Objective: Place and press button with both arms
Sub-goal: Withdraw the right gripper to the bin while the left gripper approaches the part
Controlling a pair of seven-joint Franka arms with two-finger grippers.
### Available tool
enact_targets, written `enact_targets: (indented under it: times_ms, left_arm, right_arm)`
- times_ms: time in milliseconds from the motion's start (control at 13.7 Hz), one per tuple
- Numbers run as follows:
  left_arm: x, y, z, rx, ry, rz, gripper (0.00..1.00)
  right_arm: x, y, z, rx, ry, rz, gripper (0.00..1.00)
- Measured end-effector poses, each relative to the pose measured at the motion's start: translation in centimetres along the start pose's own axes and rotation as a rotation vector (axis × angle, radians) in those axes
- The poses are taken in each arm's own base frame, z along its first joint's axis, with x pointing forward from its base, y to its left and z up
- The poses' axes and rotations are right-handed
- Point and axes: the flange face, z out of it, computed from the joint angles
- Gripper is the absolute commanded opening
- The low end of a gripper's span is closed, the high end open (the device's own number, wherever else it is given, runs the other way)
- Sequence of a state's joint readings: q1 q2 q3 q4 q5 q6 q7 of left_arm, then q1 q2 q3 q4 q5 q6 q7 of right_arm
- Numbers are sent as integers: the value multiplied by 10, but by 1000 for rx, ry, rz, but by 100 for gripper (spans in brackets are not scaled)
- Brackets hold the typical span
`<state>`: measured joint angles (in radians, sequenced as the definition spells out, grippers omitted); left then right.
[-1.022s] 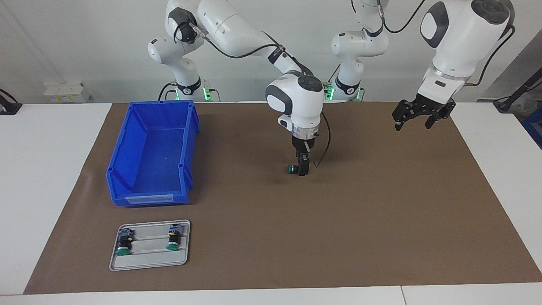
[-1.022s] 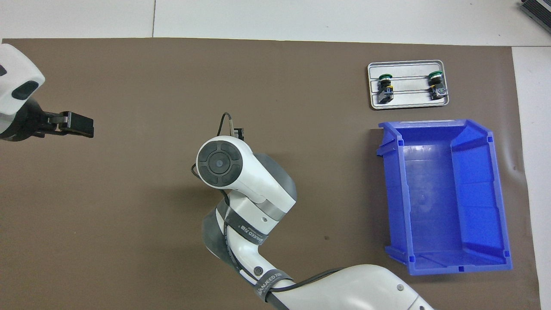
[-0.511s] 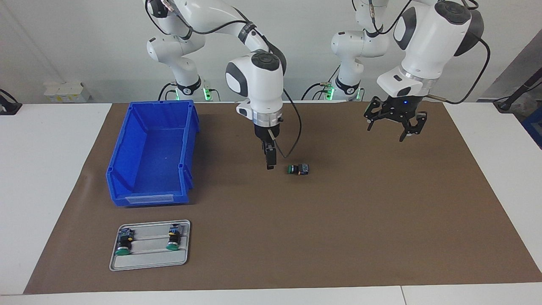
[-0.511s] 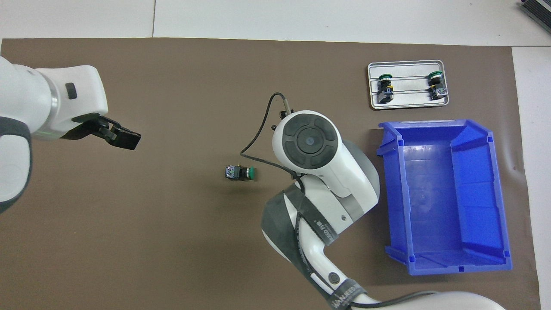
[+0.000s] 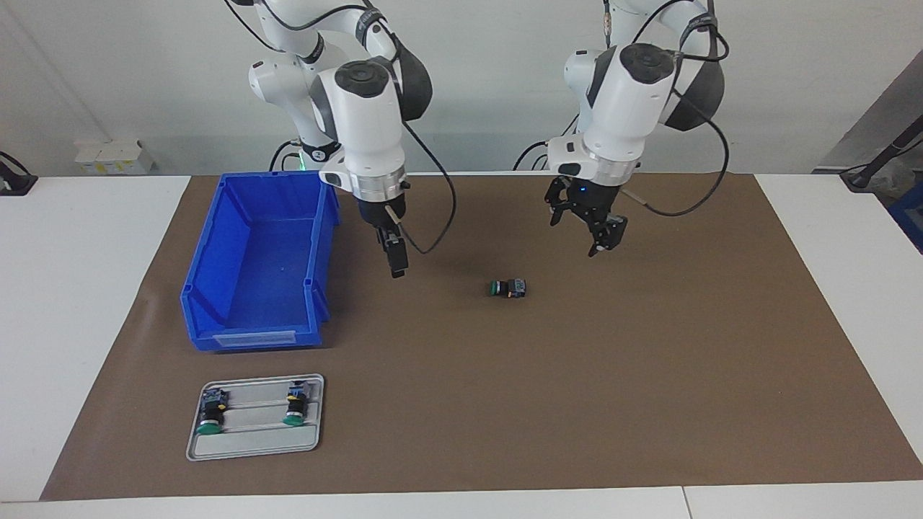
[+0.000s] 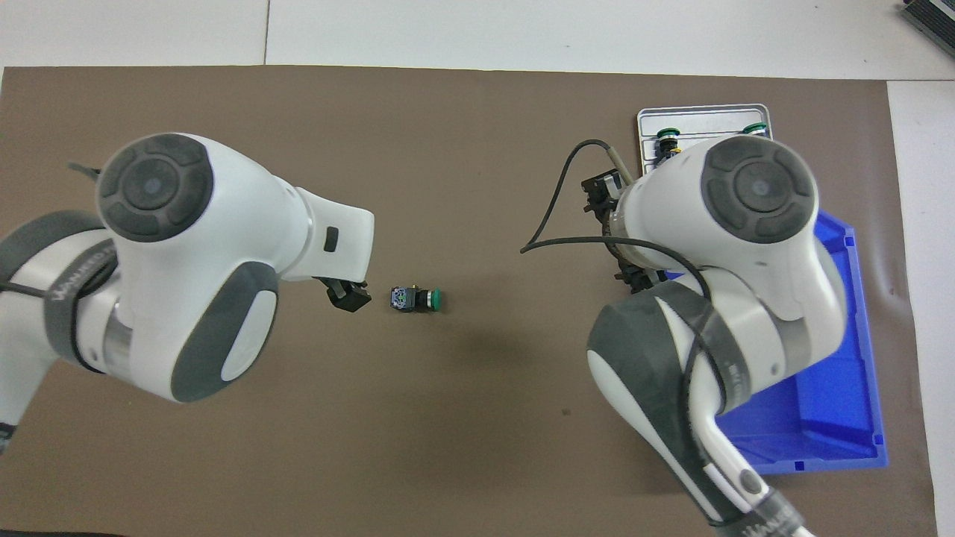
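Two white arms hang over the counter [image 5: 94, 303] and its brown mat [image 5: 577, 404], the largest things here. The right arm's pincer [image 5: 396, 265] is up in the air over the mat, between the blue bin [image 5: 216, 288] and the button [image 5: 509, 287]; its fingers stand apart and hold nothing. The left arm's pincer [image 5: 597, 234] hovers over the mat toward the left arm's end of the counter from the button, its fingers also spread and empty.

The blue bin sits on the mat toward the right arm's end, its hollow bare. Farther from the robots than the bin lies a grey tray [image 5: 254, 447] with two other buttons [image 5: 210, 418] lying in it side by side.

The button lies on its side near the mat's middle, free of both pincers, green cap pointing toward the right arm's end and its blue-and-yellow end toward the left arm's.
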<state>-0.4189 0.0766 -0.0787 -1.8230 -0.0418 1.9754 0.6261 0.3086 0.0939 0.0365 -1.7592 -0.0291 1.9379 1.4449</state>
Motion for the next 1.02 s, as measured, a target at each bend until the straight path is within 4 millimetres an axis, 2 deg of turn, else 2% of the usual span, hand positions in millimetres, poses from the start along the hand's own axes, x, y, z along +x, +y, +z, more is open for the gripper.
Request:
enact_targets:
  times_ms: [219, 365, 511, 730, 1022]
  left_arm:
    - [14, 36, 40, -1, 5, 132, 99]
    - [13, 41, 53, 2, 7, 193, 99]
    - [9, 34, 54, 24, -1, 276, 99]
    - [9, 32, 61, 46, -17, 336, 99]
    - [29, 50, 113, 24, -26, 373, 99]
  right_arm:
    - [59, 31, -21, -39, -14, -235, 100]
    - [94, 48, -32, -45, -17, -383, 100]
    - [125, 63, -39, -42, -15, -497, 100]
    - [153, 76, -43, -38, -11, -648, 100]
    - [174, 85, -53, -30, -2, -854, 100]
